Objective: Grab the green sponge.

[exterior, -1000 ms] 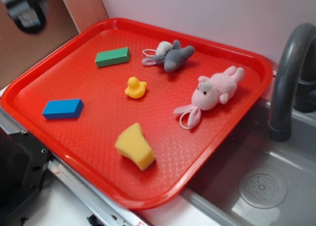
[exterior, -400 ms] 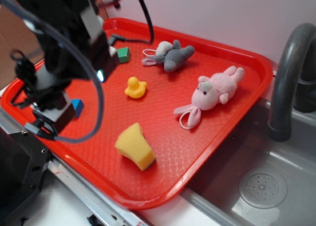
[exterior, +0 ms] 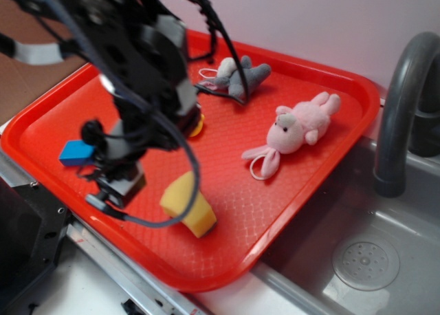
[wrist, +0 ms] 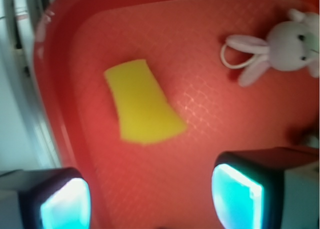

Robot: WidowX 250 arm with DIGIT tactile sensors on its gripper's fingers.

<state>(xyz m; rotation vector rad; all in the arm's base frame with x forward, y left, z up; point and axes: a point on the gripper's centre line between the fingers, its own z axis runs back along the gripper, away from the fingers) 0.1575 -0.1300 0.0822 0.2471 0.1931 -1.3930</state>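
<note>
The green sponge (exterior: 192,208) is a yellow foam wedge lying near the front edge of the red tray (exterior: 227,274). In the wrist view the green sponge (wrist: 142,107) lies flat, ahead of the jaws. My gripper (exterior: 115,190) hangs over the tray just left of the sponge, not touching it. In the wrist view the gripper (wrist: 150,204) is open: its two fingertips (wrist: 235,199) stand wide apart with only bare tray between them.
A pink plush bunny (exterior: 299,126) and a grey plush (exterior: 244,78) lie further back on the tray. A blue block (exterior: 74,152) sits left of the gripper. The arm hides most of a yellow duck (exterior: 199,126). A sink (exterior: 364,260) and dark faucet (exterior: 402,109) are on the right.
The arm has swung in from the upper left, moving right and down towards the sponge. It now covers the green block and most of the duck. The objects have not moved.
</note>
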